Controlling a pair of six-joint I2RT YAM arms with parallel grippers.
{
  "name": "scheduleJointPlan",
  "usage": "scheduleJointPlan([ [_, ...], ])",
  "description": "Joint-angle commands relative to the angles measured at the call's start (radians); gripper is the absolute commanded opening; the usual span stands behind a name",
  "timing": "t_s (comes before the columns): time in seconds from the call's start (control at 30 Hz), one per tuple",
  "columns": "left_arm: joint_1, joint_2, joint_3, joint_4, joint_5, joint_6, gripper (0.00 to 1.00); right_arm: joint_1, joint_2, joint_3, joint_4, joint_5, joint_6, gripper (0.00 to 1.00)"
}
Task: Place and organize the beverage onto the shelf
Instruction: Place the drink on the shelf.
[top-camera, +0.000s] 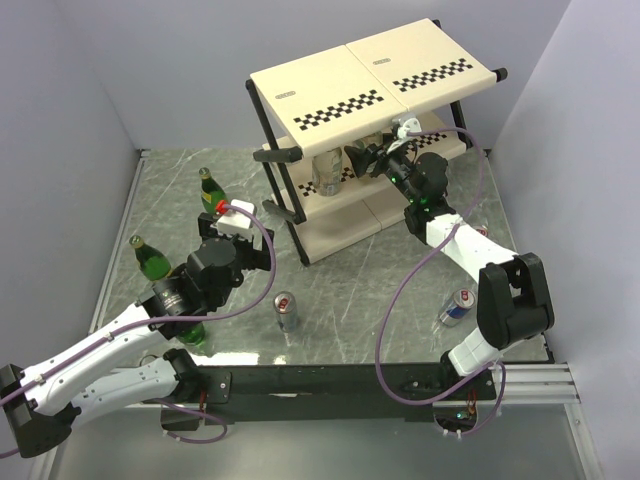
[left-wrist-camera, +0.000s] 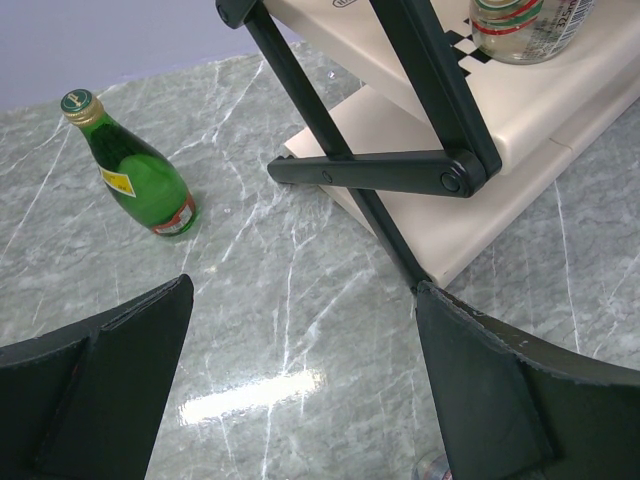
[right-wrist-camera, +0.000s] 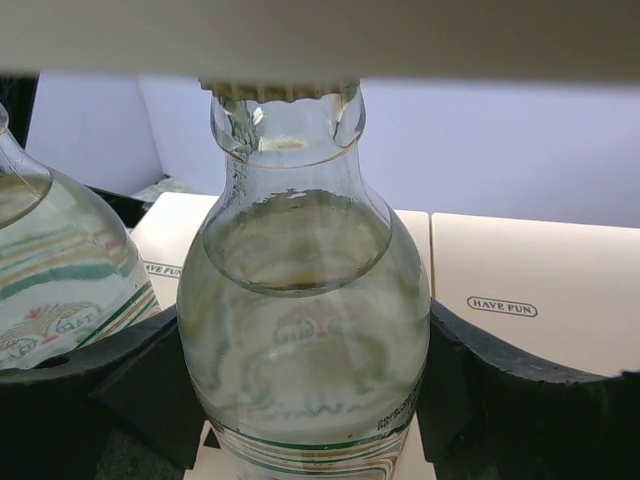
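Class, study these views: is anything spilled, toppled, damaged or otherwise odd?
Nothing stands out. The green bottles and slim cans on the table stand upright, the clear bottle held in the right gripper is upright inside the shelf, and no spill or breakage shows.

The words "HAVE FUN", printed inside a black oval, stand on a cream panel of the shelf (right-wrist-camera: 540, 260) behind the clear bottle (right-wrist-camera: 300, 340). The same oval mark appears on the neighbouring panel (only partly legible). The fine print low on that bottle's label and the yellow label of the green bottle (left-wrist-camera: 140, 180) are too small to read.
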Motion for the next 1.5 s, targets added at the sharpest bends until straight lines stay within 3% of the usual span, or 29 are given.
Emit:
scheduleJointPlan([
  [0.0,0.004,-0.017,-0.007,0.027,-0.017,0.014,0.99,0.008,0.015,0.002,0.055,0.015,0.018,0.6],
  [1.07,0.004,-0.02,-0.007,0.025,-0.018,0.012,0.99,0.009,0.001,-0.011,0.057,0.017,0.013,0.7],
  [1.47,0.004,-0.017,-0.009,0.025,-0.018,0.011,0.99,0.008,-0.013,-0.018,0.043,0.012,0.004,0.81],
])
